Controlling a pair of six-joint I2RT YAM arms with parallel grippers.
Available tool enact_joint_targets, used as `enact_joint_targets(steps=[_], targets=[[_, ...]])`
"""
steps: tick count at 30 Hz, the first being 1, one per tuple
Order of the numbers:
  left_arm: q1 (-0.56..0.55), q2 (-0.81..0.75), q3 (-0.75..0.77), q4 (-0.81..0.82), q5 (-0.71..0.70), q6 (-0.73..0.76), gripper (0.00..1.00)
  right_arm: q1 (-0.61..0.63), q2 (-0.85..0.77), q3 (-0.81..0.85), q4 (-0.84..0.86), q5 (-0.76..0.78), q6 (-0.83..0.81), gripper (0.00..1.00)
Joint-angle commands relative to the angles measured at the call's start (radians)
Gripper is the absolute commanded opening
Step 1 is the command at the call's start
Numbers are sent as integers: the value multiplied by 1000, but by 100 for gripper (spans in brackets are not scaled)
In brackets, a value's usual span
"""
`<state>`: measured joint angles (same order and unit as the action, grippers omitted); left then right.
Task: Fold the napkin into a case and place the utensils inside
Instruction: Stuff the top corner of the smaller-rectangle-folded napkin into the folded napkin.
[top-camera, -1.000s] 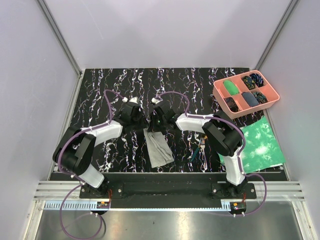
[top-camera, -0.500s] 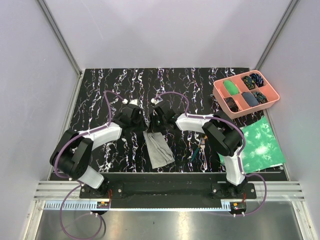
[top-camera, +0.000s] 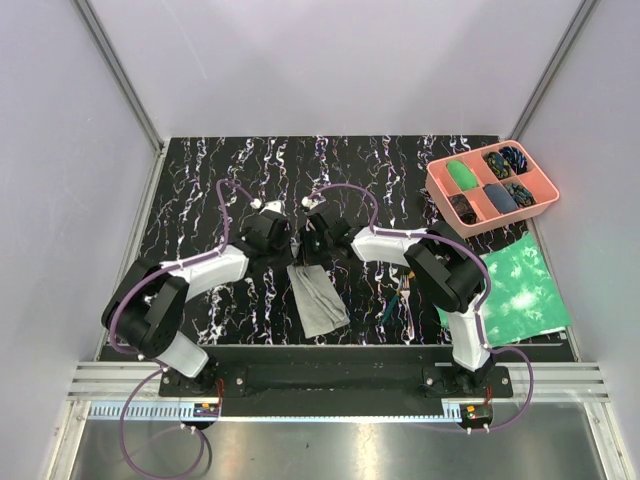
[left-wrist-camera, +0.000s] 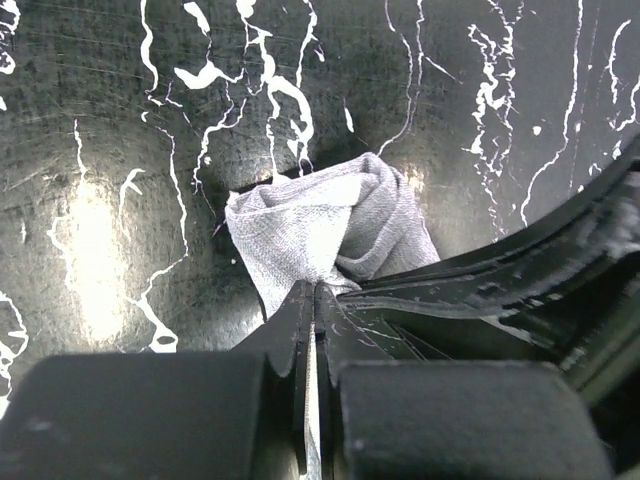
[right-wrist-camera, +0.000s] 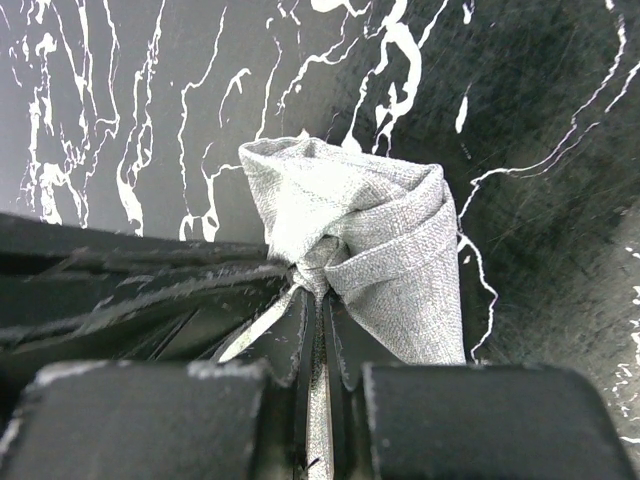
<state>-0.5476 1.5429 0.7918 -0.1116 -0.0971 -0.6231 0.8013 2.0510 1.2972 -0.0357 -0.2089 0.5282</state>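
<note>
You have the left pincer (left-wrist-camera: 312, 292) and the right pincer (right-wrist-camera: 318, 272) both clamped on the far end of the napkin (top-camera: 317, 298), bunched at their tips. You are mid-fold: next, open the right pincer and re-grip that end. The utensils (top-camera: 406, 292) wait right of the right pincer.

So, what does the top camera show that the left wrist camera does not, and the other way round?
Only the top camera shows the utensils, the pink tray, the green sheet and the whole length of the napkin. Only the left wrist camera shows, close up, the left gripper shut on a bunched end of the napkin. Both show the napkin and the black marbled table.
</note>
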Motion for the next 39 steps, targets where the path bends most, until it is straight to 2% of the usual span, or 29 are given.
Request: enact_joint_targets(steps=[1, 5, 9, 15, 18, 19, 22, 25, 28, 31, 33, 36, 37, 39], targets=[[-18, -90, 24, 24, -18, 19, 0, 6, -2, 25, -7, -46, 12, 0], [-12, -125, -5, 29, 3, -22, 0, 7, -5, 45, -55, -35, 23, 0], [11, -87, -13, 69, 92, -58, 0, 10, -2, 62, -87, -12, 35, 0], [11, -49, -66, 108, 114, -90, 0, 10, -14, 120, -82, -66, 137, 0], [11, -69, -95, 135, 100, -90, 0, 7, -12, 110, -12, -57, 242, 0], [9, -81, -100, 135, 74, -89, 0, 6, -11, 99, 59, -66, 286, 0], [14, -92, -114, 141, 71, -81, 0, 7, 12, 84, 155, -79, 329, 0], [21, -101, -134, 173, 91, -84, 0, 7, 40, 50, 262, -121, 337, 0], [35, -98, -143, 185, 91, -81, 0, 15, 52, 48, 215, -90, 258, 0], [55, -89, -155, 217, 160, -79, 0, 15, 52, 53, 140, -76, 182, 1], [64, -93, -148, 224, 174, -76, 0, 16, 66, 66, 81, -86, 145, 3], [71, -112, -140, 207, 169, -75, 0, 15, 45, 45, 53, -67, 116, 12], [71, -115, -137, 199, 168, -75, 0, 15, 20, 40, 46, -63, 107, 21], [78, -124, -135, 184, 160, -73, 0, 15, -1, 42, -11, -46, 67, 30]])
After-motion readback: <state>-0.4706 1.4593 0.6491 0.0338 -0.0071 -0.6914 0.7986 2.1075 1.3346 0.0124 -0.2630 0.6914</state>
